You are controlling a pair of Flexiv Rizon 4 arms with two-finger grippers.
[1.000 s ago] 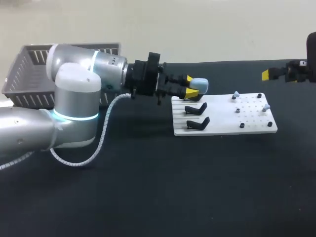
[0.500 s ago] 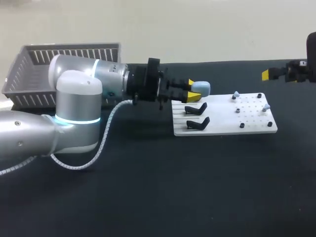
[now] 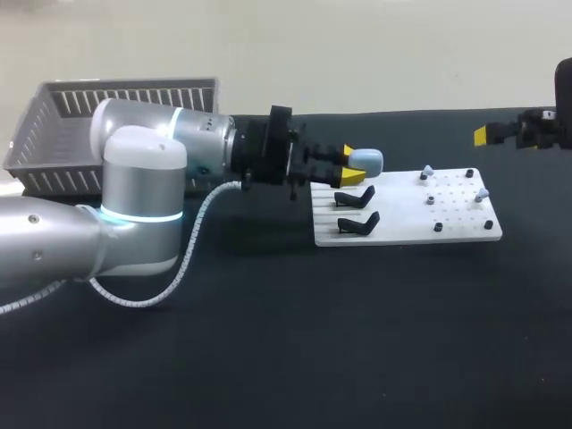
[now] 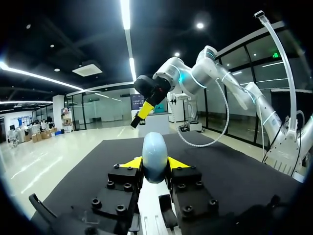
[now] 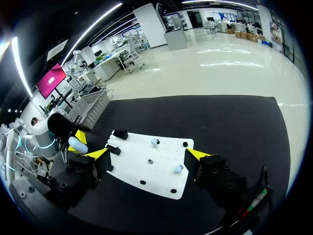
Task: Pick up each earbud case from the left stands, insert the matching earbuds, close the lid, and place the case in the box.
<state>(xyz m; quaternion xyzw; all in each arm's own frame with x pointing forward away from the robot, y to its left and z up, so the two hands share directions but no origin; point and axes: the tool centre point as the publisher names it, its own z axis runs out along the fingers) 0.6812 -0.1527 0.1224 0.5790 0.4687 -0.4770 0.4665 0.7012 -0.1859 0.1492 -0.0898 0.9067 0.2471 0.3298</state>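
The left gripper, clenched on the pale-blue earbud case, had edged it slightly onward above the white board's black stands, so the pick looked done, while the right gripper hung spread open.
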